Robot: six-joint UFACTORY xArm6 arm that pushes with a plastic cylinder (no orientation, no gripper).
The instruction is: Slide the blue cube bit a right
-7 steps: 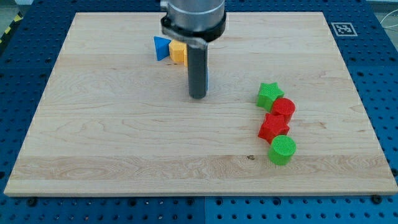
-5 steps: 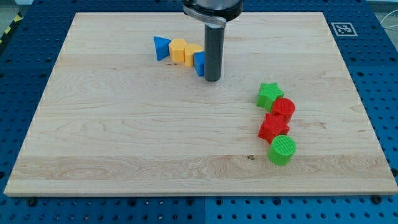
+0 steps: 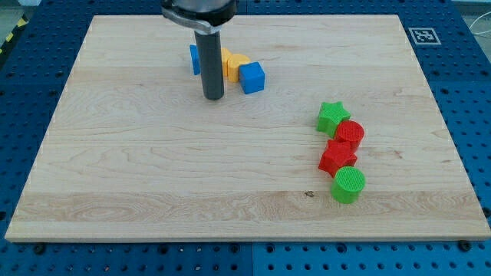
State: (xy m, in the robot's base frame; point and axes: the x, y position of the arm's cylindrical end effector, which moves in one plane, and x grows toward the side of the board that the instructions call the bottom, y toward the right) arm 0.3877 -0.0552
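We see a wooden board [image 3: 153,176] filling most of the frame, resting on a blue perforated table [image 3: 476,92]. A small black-and-white marker tag [image 3: 423,35] sits at the board's upper right corner.

Our arm housing [image 3: 198,9] enters from the top edge, left of centre; the dark rod [image 3: 212,61] drops straight down from it. No gripper here, so nothing spread or pinched: my tip [image 3: 212,97] stands on bare wood, touching no block.

Upper middle of the frame: the blue cube [image 3: 252,77] lies to the right of my tip and slightly higher in the picture, close but apart. Touching the cube's upper left is a yellow block [image 3: 234,64]; an orange-yellow block [image 3: 224,58] peeks out just beside the rod. A second blue block [image 3: 195,59] shows to the rod's left, shape mostly hidden.

Right of centre, a curved chain runs downward, each piece touching the next: green star [image 3: 332,116], red cylinder [image 3: 350,135], red star [image 3: 337,158], green cylinder [image 3: 348,185]. This chain is well apart from the blue cube.
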